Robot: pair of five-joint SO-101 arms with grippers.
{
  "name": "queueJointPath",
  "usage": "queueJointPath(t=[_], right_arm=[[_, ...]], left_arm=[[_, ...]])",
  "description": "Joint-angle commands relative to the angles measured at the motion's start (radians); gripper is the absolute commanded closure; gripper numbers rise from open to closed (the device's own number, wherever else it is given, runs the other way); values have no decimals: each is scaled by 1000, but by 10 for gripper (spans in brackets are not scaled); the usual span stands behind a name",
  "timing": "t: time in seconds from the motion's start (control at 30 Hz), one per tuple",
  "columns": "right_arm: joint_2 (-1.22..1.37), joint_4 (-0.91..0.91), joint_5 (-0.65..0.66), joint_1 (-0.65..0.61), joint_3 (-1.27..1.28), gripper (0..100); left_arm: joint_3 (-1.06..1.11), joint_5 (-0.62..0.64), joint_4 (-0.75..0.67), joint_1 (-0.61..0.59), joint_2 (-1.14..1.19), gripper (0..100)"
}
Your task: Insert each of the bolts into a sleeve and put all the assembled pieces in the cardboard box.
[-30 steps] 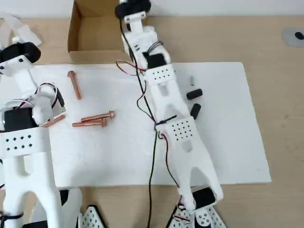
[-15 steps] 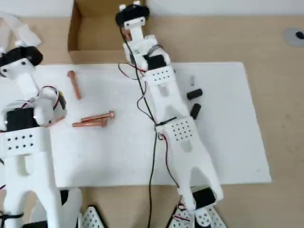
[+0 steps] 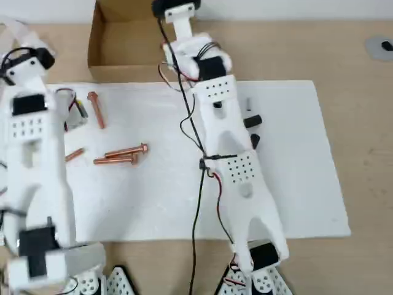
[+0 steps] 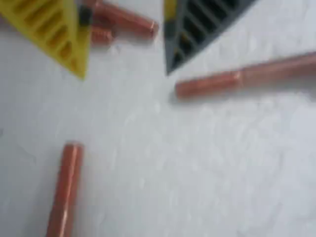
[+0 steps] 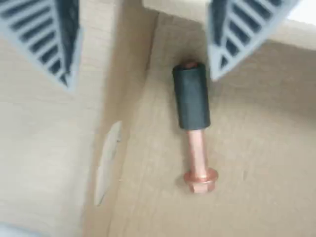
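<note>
Seeing right tool [image 5: 142,79] apart over cardboard box [image 5: 49,148]; sleeved bolt [image 5: 191,123] lies flat inside. We note left tool [image 4: 124,71] apart above loose bolts [image 4: 217,81] on white mat [image 4: 197,173]; black sleeves [image 3: 251,121] also on mat

Wooden table [image 3: 362,110] under a white mat [image 3: 295,203], cardboard box [image 3: 94,43] at the mat's far edge.

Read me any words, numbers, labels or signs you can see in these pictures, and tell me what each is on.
No text can be read anywhere.
cardboard box: no print visible; a pale patch on its inner wall is too blurred to tell.
bolts, sleeves, white mat: no marks visible.
grey disc on the table: dark spot, too small to read.
</note>
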Motion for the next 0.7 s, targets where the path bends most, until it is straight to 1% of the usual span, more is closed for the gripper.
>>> queueJointPath(t=[0.0, 0.27, 0.47, 0.57, 0.67], right_arm=[[-140, 66, 5, 19, -51, 788], [-209, 164, 5, 19, -51, 788], [-213, 184, 5, 18, -51, 788], [-213, 186, 5, 18, -51, 788], [-213, 206, 5, 18, -50, 788]], left_arm=[[-183, 2, 6, 0, 128, 885], [-374, 8, -2, 5, 401, 885], [-545, 8, 5, 66, 591, 885], [-608, 12, 8, 75, 638, 886], [-652, 60, 40, 64, 636, 886]])
